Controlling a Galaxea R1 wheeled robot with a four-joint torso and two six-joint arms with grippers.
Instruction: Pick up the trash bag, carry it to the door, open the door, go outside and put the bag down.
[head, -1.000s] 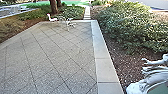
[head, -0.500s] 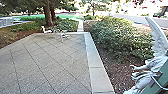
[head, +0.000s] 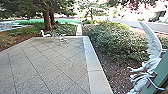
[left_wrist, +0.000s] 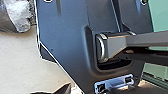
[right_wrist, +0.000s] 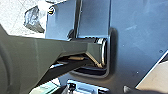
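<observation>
The crumpled trash bag (left_wrist: 16, 16) shows just beside my dark plate (left_wrist: 65, 37); whether my grip is closed, I can't tell. If held, it should settle fully inside the patio's pale edge (head: 96, 76) before release.

We note rough, grainy paving (head: 50, 65); smoother, concrete-like border (head: 96, 77); winged statue (head: 150, 63), matt, chalky white. We log the bag (left_wrist: 20, 17) as thin, crinkled plastic, glossy where light catches it.

The trash bag (left_wrist: 18, 17) is showing crumpled, grey and partly see-through against pale paving (right_wrist: 13, 21); whether it's hanging or resting, I can't tell. The green door (head: 159, 72) is showing a pale handle (head: 156, 85).
</observation>
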